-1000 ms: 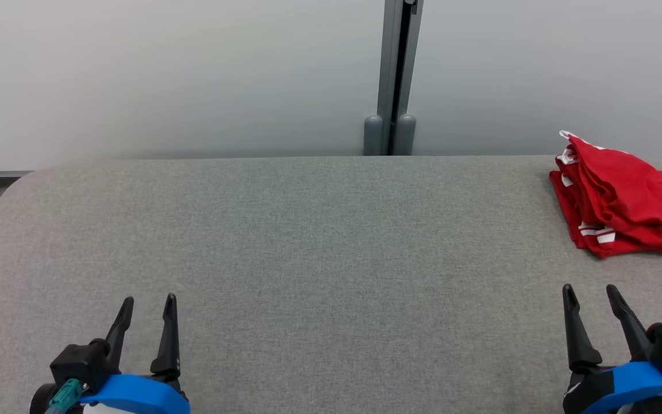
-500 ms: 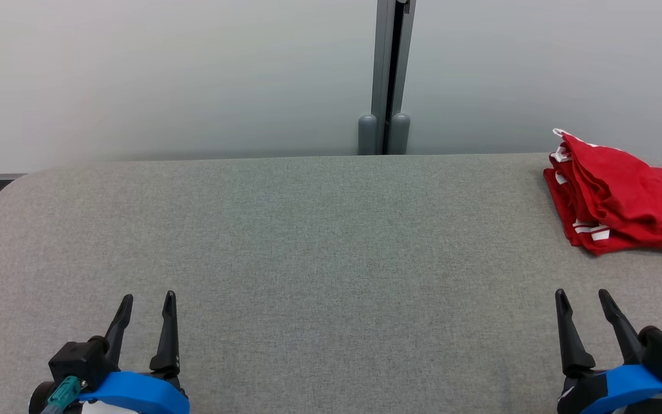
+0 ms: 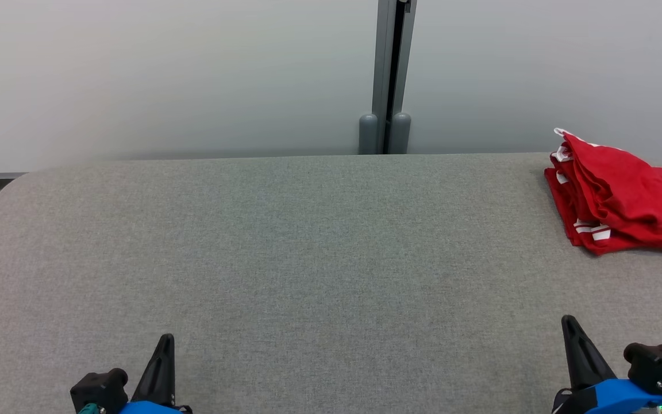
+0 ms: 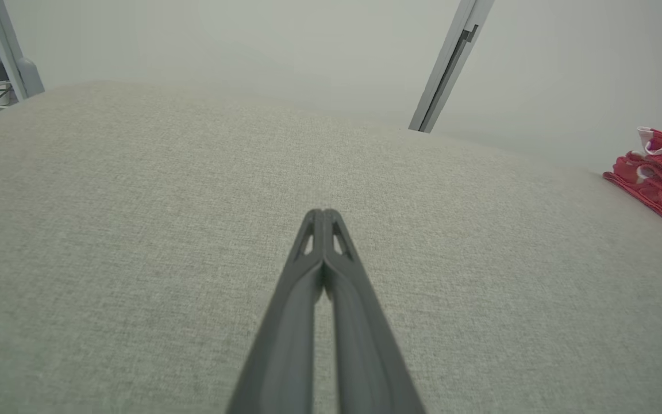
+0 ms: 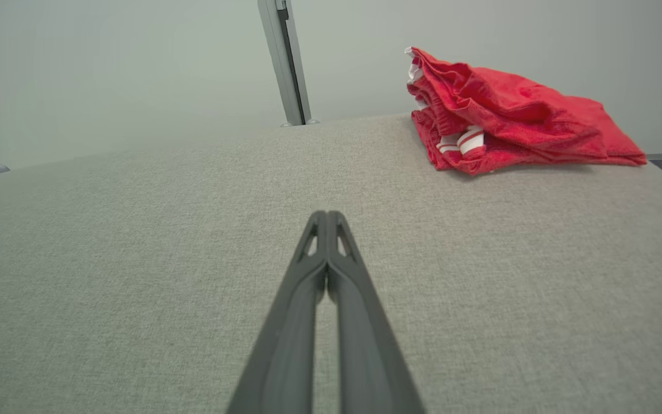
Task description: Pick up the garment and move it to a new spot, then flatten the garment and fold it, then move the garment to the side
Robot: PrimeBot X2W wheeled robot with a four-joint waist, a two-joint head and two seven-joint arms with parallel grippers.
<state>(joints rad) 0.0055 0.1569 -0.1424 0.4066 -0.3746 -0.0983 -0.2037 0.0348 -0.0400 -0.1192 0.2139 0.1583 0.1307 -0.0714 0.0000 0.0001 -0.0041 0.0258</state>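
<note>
Both pairs of jaws sit closed and empty, while the bunched garment on the tabletop looks soft, light and floppy, best pinched at a raised fold.

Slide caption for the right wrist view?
Shut right gripper above grey table; red garment heaped ahead, to its right.

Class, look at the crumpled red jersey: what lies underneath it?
The grey fabric surface carries the red jersey. Whatever lies beneath its bunched folds is covered.

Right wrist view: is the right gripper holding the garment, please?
No, the right gripper is shut on nothing, with the garment lying bunched on the table beyond it.
</note>
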